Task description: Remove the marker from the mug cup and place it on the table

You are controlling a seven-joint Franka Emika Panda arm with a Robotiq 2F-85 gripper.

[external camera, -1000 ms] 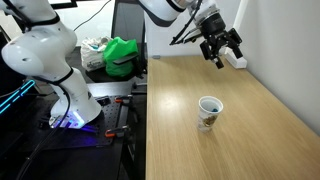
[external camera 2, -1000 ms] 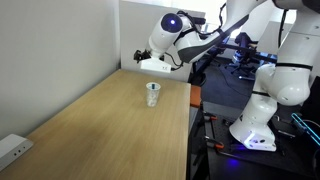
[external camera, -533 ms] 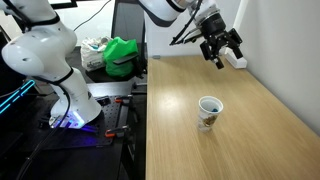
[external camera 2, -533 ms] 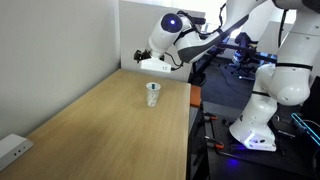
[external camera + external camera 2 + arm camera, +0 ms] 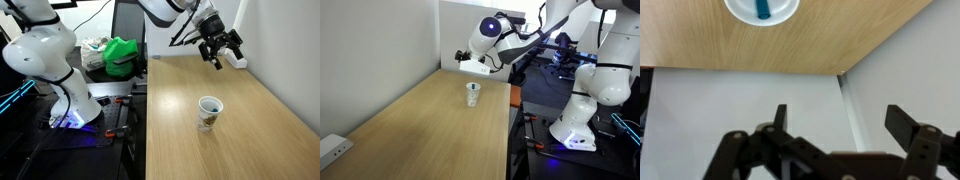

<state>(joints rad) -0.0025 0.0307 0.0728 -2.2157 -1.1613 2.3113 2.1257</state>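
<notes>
My gripper is black. The table is pale brown with a light wood grain. The mug cup is white, with a faint print on its side, perhaps reddish. In the wrist view the marker shows teal-green.

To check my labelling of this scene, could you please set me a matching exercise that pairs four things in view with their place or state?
Things:
1. marker
2. mug cup
3. hand
4. green cloth

Places or states:
a. off the table, to one side of it
b. open and empty, apart from the cup
c. standing inside the cup
d. upright on the light-wood tabletop

Pairs: 1-c, 2-d, 3-b, 4-a
</notes>
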